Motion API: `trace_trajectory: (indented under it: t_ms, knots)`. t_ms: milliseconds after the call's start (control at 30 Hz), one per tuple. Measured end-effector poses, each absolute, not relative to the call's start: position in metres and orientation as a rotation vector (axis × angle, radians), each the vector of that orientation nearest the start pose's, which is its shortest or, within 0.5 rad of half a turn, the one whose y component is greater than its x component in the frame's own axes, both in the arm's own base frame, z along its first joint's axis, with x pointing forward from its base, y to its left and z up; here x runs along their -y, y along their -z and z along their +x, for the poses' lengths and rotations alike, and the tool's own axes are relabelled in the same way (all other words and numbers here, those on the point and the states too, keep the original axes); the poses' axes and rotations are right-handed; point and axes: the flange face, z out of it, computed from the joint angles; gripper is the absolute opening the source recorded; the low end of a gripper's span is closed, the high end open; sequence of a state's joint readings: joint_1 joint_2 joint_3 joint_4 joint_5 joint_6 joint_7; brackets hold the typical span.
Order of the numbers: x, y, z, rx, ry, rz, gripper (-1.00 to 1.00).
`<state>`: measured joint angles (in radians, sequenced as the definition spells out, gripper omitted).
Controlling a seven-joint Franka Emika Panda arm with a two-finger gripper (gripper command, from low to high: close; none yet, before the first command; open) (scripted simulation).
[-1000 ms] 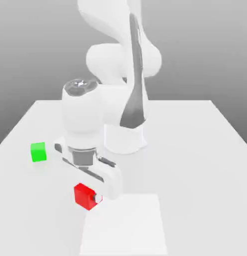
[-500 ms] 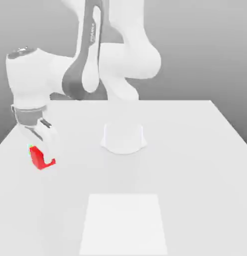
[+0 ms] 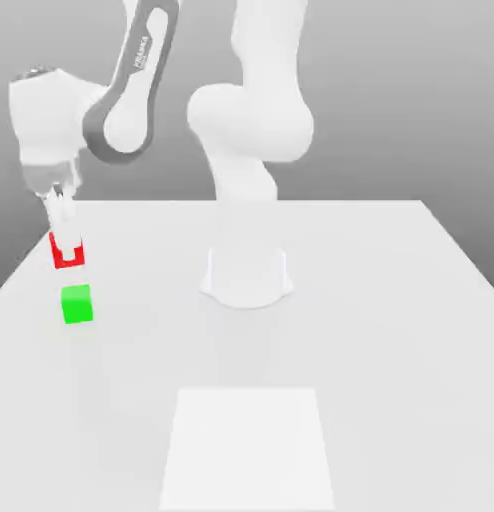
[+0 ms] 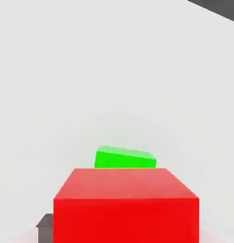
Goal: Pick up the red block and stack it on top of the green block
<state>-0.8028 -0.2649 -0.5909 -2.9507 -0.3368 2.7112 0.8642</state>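
White desk (image 3: 391, 300) under grey backdrop: gripper (image 3: 67, 252) clamped on red block (image 3: 68, 257), held aloft near desk's left edge, directly above green block (image 3: 77, 304), apart, awaiting straight descent.

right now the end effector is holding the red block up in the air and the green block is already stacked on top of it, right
Not quite. The end effector does hold the red block in the air, but the green block is not on top of it. The exterior view shows the green block resting on the table below the red one, with a gap between them.
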Motion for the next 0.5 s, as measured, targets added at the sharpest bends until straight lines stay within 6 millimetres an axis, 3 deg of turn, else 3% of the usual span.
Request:
trace_trajectory:
  t_ms: [433,467,500]
  knots:
    - [0.312,-0.184,0.089,-2.578,0.004,-1.787,-1.00]
    - [0.312,-0.181,0.089,-2.578,0.002,-1.791,1.00]
    - [0.310,-0.181,0.093,-2.567,0.002,-1.807,1.00]
